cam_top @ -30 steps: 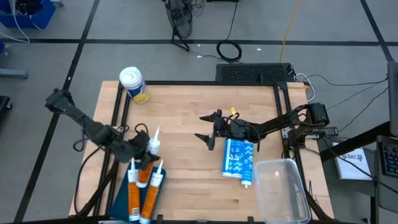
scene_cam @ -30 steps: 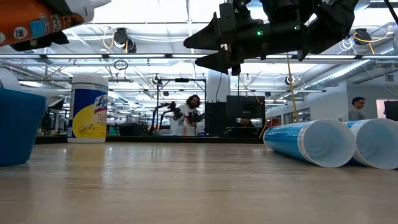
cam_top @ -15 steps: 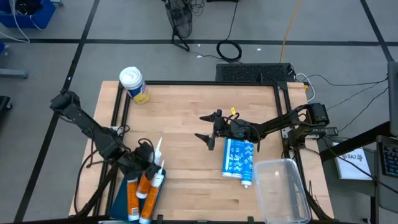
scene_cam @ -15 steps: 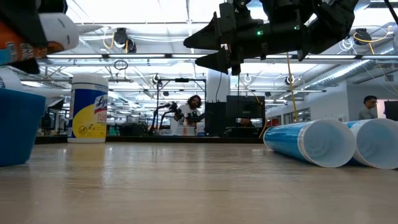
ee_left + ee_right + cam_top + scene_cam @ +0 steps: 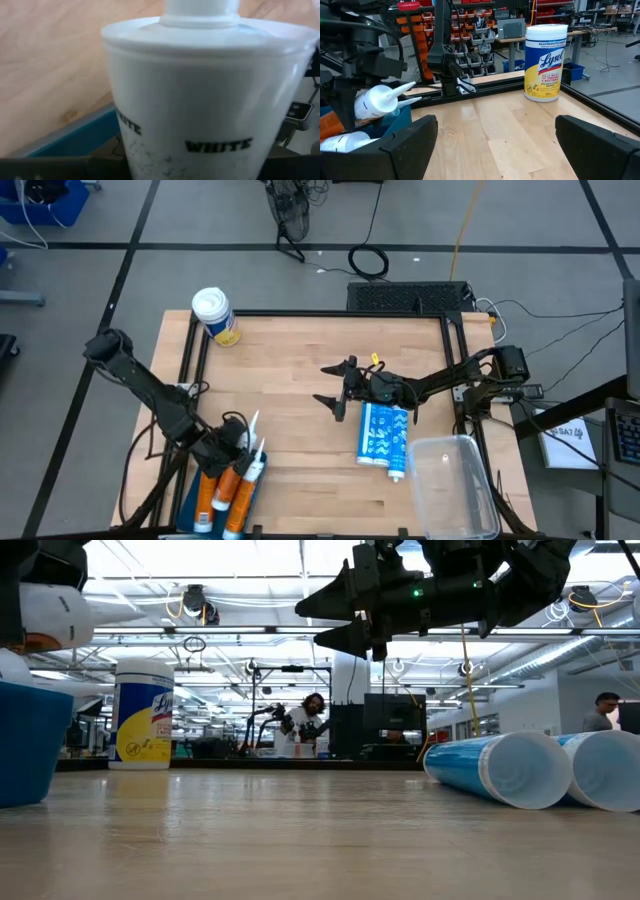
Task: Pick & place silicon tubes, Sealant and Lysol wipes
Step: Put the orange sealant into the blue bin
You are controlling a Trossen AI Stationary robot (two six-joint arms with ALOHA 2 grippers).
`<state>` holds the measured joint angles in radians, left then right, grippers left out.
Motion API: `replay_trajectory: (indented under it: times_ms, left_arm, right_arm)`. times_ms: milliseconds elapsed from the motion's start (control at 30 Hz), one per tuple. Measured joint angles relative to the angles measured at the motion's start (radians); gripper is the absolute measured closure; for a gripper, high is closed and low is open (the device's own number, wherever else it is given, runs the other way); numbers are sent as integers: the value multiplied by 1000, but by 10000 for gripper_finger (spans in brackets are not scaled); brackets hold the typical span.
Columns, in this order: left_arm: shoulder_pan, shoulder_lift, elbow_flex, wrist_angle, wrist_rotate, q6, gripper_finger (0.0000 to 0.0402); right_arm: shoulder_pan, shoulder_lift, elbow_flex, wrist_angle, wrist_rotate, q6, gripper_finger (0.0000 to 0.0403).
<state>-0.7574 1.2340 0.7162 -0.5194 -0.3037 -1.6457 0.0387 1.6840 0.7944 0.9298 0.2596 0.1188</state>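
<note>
While your left gripper (image 5: 232, 448) clamps an orange sealant tube (image 5: 225, 472) over the blue bin (image 5: 188, 498), your right gripper (image 5: 331, 385) hangs wide open, empty
Lysol wipes (image 5: 216, 316) stand upright at the table's far left corner; three blue tubes (image 5: 383, 434) lie beside the clear container (image 5: 452, 486)

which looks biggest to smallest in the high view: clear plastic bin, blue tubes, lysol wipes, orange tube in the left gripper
1. Clear plastic bin
2. Blue tubes, taken together
3. Orange tube held in the left gripper and Lysol wipes: not ranked, since the upright canister shows mostly its lid from above.
</note>
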Motion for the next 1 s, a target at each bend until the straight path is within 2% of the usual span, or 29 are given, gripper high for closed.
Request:
replay_trajectory:
  times_ms: [300,533,700,1000]
  left_arm:
    - [-13,11,0,-2,-2,-49,206]
    - [-80,11,0,-2,-141,-59,206]
    - [-122,11,0,-1,-204,-72,206]
    - [-179,11,0,22,-320,175,207]
  right_arm:
    - [0,0,0,0,0,0,23]
    - [0,0,0,0,0,-7,23]
    - [0,0,0,0,0,-7,23]
    - [0,0,0,0,0,-7,23]
